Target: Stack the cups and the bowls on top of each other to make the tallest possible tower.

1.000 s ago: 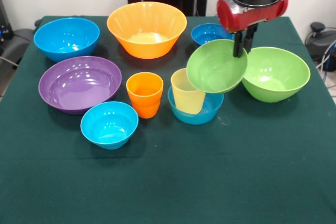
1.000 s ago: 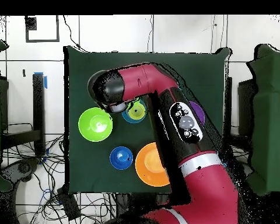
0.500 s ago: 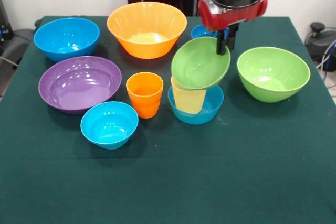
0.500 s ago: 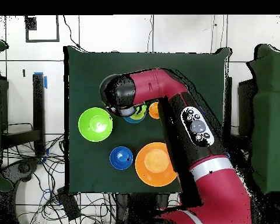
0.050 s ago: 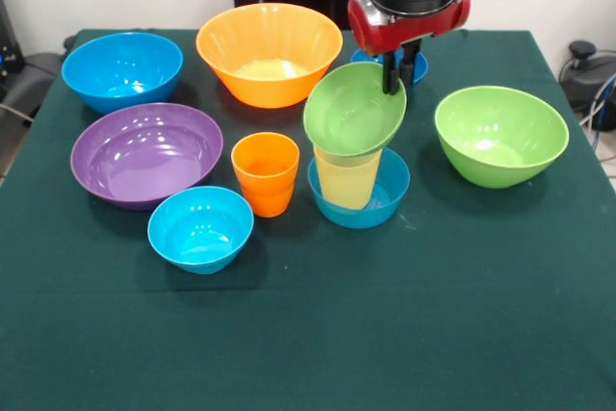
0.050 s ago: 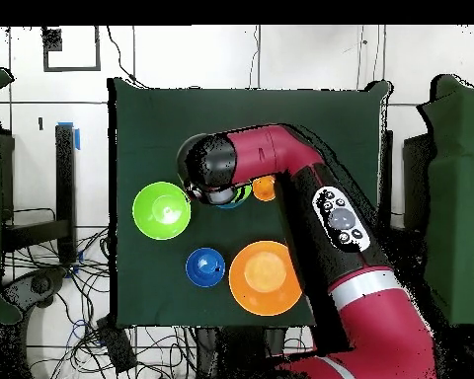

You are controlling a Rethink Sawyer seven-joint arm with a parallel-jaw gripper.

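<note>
My gripper [image 5: 396,72] is shut on the far rim of a small lime green bowl [image 5: 352,111]. The bowl is tilted, with its opening facing the camera. Its underside sits right at the rim of the pale yellow cup [image 5: 348,182], which stands inside a small light blue bowl [image 5: 391,193]. Just left of them an orange cup [image 5: 265,172] stands upright on the cloth. In the overhead view the arm's head [image 6: 211,168] covers the gripper and the held bowl, and the orange cup [image 6: 265,188] shows beside it.
Around the middle stand a large orange bowl [image 5: 269,53], a large blue bowl [image 5: 122,69], a purple bowl [image 5: 146,153], another small light blue bowl [image 5: 200,228] and a large lime green bowl [image 5: 500,134]. A dark blue small bowl [image 5: 420,64] sits behind the gripper.
The gripper has carried the small green bowl leftward, away from the large green bowl, until it is over the yellow cup. The other bowls and the orange cup have not moved.
</note>
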